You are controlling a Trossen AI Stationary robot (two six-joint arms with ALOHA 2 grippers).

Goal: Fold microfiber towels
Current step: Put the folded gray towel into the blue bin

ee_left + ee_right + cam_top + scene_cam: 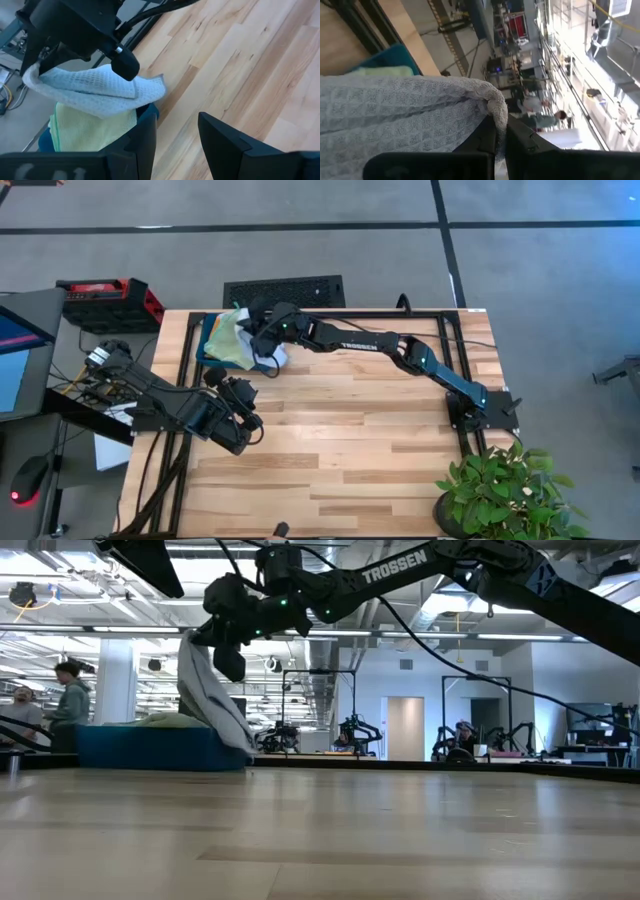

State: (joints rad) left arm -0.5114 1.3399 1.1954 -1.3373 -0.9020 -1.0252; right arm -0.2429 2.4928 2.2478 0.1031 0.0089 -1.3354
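We see our right gripper pinching a pale grey waffle-weave microfiber towel, draped over the rigid dark teal rectangular tray; open bare wood beside it. Our left gripper gapes empty nearby.

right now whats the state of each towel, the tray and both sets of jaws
pale grey waffle-weave microfiber towel: lifted, hanging from right gripper, jaws pinched on it
light green microfiber towel: lying in tray
dark teal rectangular tray: on table, holding towels
left gripper: jaws open, empty
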